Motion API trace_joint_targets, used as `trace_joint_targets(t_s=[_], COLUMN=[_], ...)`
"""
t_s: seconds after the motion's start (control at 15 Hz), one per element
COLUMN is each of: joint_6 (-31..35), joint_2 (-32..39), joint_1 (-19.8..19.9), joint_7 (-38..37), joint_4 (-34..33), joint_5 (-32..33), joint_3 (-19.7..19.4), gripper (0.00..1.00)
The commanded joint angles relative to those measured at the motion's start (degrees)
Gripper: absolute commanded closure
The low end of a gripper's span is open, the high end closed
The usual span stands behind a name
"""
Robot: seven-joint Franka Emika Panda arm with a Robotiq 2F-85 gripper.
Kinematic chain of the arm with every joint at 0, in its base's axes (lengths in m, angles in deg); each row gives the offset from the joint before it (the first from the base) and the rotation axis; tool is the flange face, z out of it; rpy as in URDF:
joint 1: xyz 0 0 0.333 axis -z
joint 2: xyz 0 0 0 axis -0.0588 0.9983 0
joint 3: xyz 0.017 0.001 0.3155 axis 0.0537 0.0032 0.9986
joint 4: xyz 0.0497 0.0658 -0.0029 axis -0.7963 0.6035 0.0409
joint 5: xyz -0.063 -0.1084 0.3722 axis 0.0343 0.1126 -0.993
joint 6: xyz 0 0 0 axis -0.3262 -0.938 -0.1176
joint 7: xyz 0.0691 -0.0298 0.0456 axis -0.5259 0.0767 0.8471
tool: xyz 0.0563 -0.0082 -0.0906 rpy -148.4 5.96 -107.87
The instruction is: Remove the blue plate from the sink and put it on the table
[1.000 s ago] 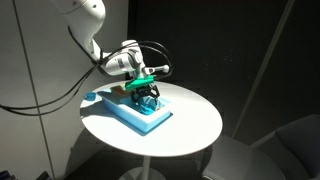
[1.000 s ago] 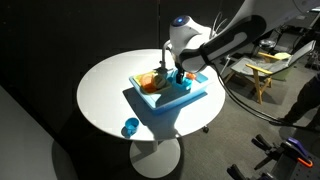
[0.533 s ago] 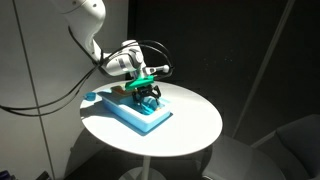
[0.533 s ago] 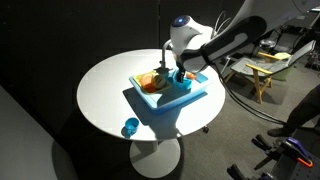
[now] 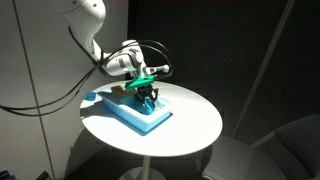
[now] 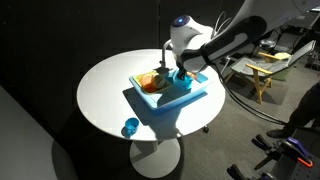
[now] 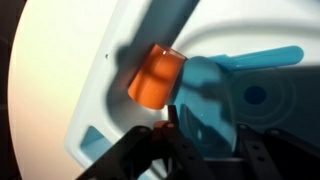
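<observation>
Jaws: my gripper (image 7: 200, 140) is low in the sink (image 7: 95, 110). The dark fingers (image 7: 135, 155) stand apart, one on each side of a bright blue piece. I cannot tell whether they pinch it or only bracket it.
Plate: I take that bright blue piece to be the plate (image 7: 205, 105), though its outline is unclear. It sits in the basin just right of an orange cup (image 7: 158, 78) and seems to touch it. In both exterior views my gripper (image 5: 148, 97) (image 6: 180, 78) partly hides it.
Sink: it lies about mid-table in both exterior views (image 5: 125, 112) (image 6: 190, 98), with the cup (image 6: 150, 82) close by my gripper.
Table: there is bare white top (image 6: 110, 75) (image 5: 190, 125) all round the sink.
Other: a small blue round thing (image 6: 130, 127) lies near the near-left edge of the table, well apart from the sink. It looks like a cup.
Done: I judge the reach finished, since I am down at the plate.
Left: nearly all of the task. I must get a sure grip, lift the plate clear of the basin wall and cup, carry it sideways and set it on bare table.
Risk: the cup is so close that it may tip or come along.
</observation>
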Motion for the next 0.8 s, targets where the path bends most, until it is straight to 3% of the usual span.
trace_joint_targets(t_s=[0.0, 0.07, 0.2, 0.73], joint_6=[0.46, 0.5, 0.54, 0.21], joint_2=[-0.9, -0.93, -1.02, -3.07], joint_1=[-0.55, -0.56, -0.61, -0.01], joint_7=[-1.82, -1.85, -1.89, -1.21], joint_4=[0.88, 0.94, 1.05, 2.76], joint_5=[1.17, 1.19, 1.27, -0.97], joint_3=[-0.82, -0.85, -0.91, 0.81], gripper=[0.88, 0.95, 1.0, 0.99])
